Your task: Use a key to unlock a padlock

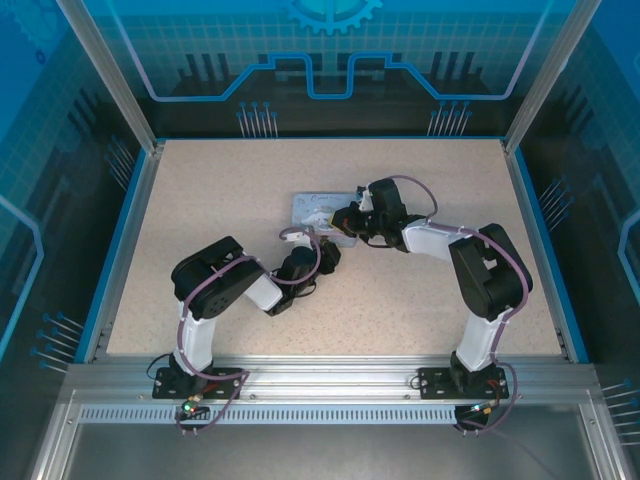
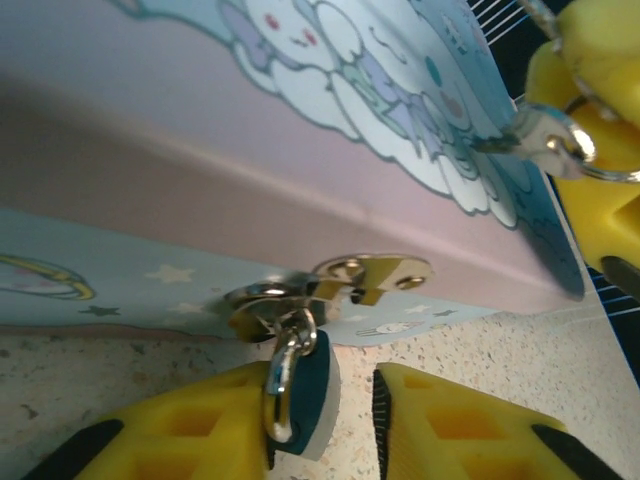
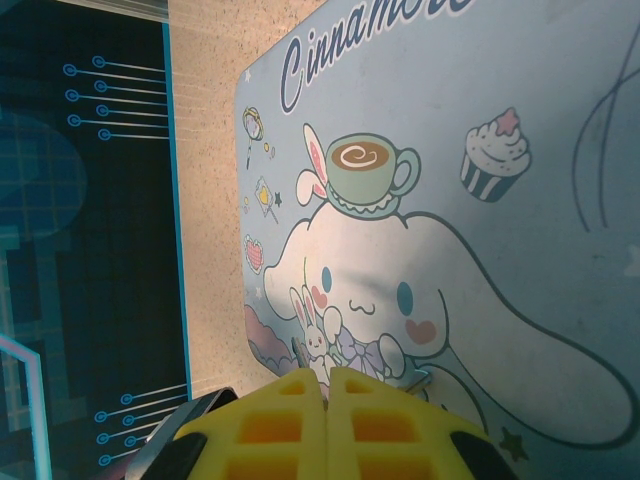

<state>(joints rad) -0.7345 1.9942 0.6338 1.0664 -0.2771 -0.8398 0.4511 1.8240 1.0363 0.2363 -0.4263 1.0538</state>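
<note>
The padlock [image 2: 310,392], a small dark-teal body with a silver shackle, hangs from the gold hasp [image 2: 340,285] on the front of the pale blue cartoon tin [image 2: 300,110]. My left gripper [image 2: 335,398] straddles it: the padlock rests against the left finger, and a gap of bare table separates it from the right finger [image 2: 450,420]. My right gripper [image 2: 572,135] is above the tin lid, shut on the key [image 2: 520,135], whose silver blade points left and carries a ring. In the right wrist view the yellow fingers [image 3: 270,420] are pressed together over the lid [image 3: 480,200].
The tin [image 1: 310,205] lies mid-table, with both grippers meeting at the middle of its near edge: the left gripper [image 1: 328,252] and the right gripper [image 1: 347,222]. Speckled tabletop [image 1: 200,200] surrounds it. Blue-edged enclosure walls [image 1: 130,220] border the table.
</note>
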